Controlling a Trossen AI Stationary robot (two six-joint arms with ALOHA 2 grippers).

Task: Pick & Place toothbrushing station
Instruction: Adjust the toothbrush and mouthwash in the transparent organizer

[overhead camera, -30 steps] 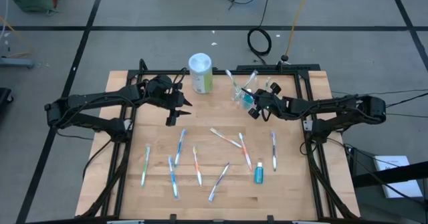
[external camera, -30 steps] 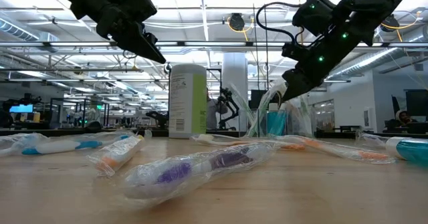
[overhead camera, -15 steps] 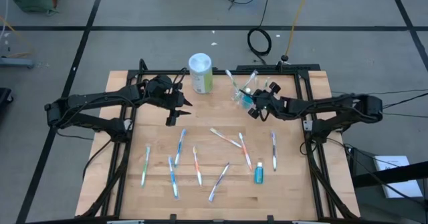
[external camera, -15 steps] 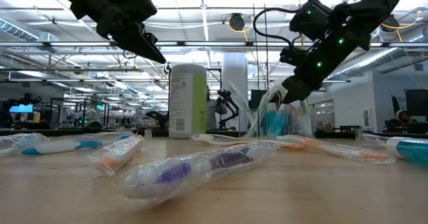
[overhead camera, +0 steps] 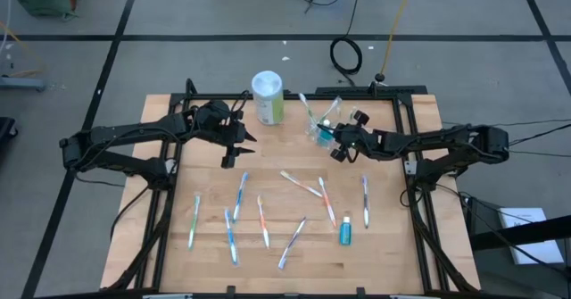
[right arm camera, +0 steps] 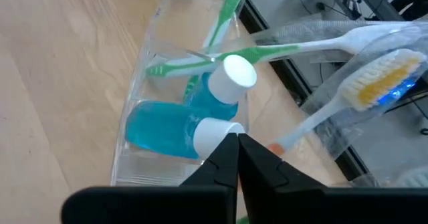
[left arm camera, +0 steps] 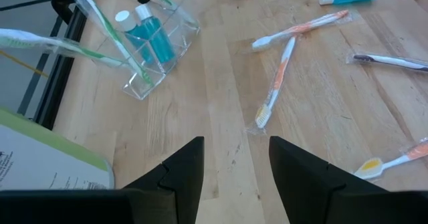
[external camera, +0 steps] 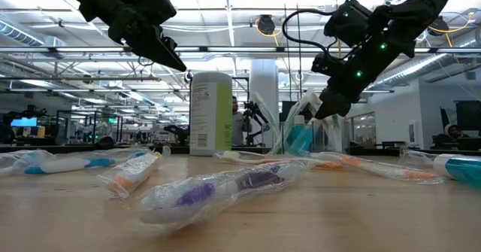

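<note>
Left gripper (overhead camera: 234, 155) hovering above the table's left rear, fingers apart, nothing between them; parked clear of the work, so likely waiting. Below and ahead of it, loose toothbrushes (overhead camera: 241, 195) spread flat over the wooden table (overhead camera: 393, 245), each in a clear wrapper, most of them apart from one another, easy to approach from above. White-lidded canister (overhead camera: 267, 96) upright near the back edge, just left of the cup; a collision risk for any sweep between the two arms. Clear cup (overhead camera: 325, 127) near the back edge, right of centre, holding two teal mouthwash bottles (right arm camera: 175, 130) with white caps and several leaning brushes, green handles among them. Right gripper (overhead camera: 340, 147) just beside the cup on its near side, fingers clenched together with nothing visibly held between the tips; probably just done dropping an item in. One more bottle (overhead camera: 345, 232) flat near the front right. Little room behind the cup before the table edge and frame; open room toward the front.
</note>
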